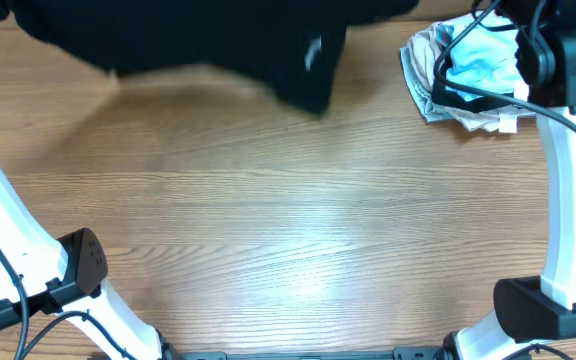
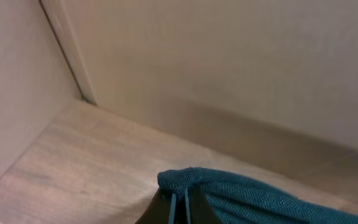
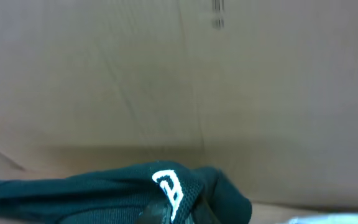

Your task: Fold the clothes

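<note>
Wooden surface (image 1: 288,220), with the clothes (image 1: 218,35) strung along its far edge, blurry from overhead. Gripped twice: left hand (image 2: 179,208) pinched shut on a mesh fold, right hand (image 3: 173,214) clamped on fabric by a white logo (image 3: 166,186). Could slip out of such thin pinches, or snag the pile (image 1: 468,75) at the far right corner.

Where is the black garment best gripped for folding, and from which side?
Grip the black garment at its two ends, one gripper coming from each side. It is wide and limp, and a flap sags towards the near side, so one grip would bunch it. The left gripper and right gripper each pinch a fold.
</note>
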Action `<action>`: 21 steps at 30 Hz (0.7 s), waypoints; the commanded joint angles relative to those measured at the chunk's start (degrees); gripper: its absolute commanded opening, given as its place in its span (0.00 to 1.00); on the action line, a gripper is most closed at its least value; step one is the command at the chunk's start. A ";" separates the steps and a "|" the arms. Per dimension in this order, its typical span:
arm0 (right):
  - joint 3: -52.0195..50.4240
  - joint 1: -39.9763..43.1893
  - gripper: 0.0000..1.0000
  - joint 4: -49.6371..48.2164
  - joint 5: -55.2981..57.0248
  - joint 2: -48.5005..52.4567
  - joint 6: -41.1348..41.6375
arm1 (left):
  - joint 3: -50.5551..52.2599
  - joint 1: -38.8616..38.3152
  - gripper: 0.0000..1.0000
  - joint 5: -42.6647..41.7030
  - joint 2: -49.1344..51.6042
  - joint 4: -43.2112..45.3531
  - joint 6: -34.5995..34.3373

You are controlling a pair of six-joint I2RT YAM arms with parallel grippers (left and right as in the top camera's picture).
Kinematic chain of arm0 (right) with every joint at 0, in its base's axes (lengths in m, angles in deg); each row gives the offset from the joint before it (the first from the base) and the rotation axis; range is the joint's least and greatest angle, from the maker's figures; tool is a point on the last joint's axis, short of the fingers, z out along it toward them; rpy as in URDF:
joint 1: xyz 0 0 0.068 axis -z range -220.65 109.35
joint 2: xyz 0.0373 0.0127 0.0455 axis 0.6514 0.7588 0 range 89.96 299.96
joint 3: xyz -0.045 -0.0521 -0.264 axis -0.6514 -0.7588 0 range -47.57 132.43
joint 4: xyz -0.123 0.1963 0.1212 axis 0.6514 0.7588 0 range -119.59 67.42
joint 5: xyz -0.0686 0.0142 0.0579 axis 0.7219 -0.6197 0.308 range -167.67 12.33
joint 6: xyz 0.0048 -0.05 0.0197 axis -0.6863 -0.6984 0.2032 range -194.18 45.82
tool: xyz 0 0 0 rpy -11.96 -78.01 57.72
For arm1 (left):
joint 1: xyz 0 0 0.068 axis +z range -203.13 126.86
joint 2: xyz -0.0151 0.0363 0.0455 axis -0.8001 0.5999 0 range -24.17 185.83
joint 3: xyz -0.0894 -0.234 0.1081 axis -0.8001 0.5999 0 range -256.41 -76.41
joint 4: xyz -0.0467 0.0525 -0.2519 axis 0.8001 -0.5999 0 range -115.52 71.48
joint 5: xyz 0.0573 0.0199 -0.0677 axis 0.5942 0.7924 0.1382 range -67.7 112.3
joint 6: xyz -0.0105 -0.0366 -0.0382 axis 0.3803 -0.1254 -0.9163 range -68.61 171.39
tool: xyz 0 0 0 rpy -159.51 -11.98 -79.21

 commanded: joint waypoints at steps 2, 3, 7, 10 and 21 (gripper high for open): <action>2.16 0.68 0.04 2.38 3.17 -2.08 -0.94 | -1.09 0.74 0.04 1.05 -2.32 -1.55 0.81; 2.16 0.66 0.04 3.69 3.17 -1.73 -1.14 | -0.83 0.57 0.04 0.55 -1.95 -2.89 1.46; 2.12 0.66 0.04 11.96 3.10 1.79 -1.29 | 1.31 -0.68 0.04 0.66 0.57 -9.35 3.37; 2.10 0.59 0.04 17.29 1.53 5.38 -2.14 | 4.20 -1.20 0.04 0.44 3.56 -14.19 3.30; -0.81 0.61 0.04 33.14 -2.01 10.71 1.44 | 21.53 -2.80 0.04 0.79 5.79 -20.35 3.50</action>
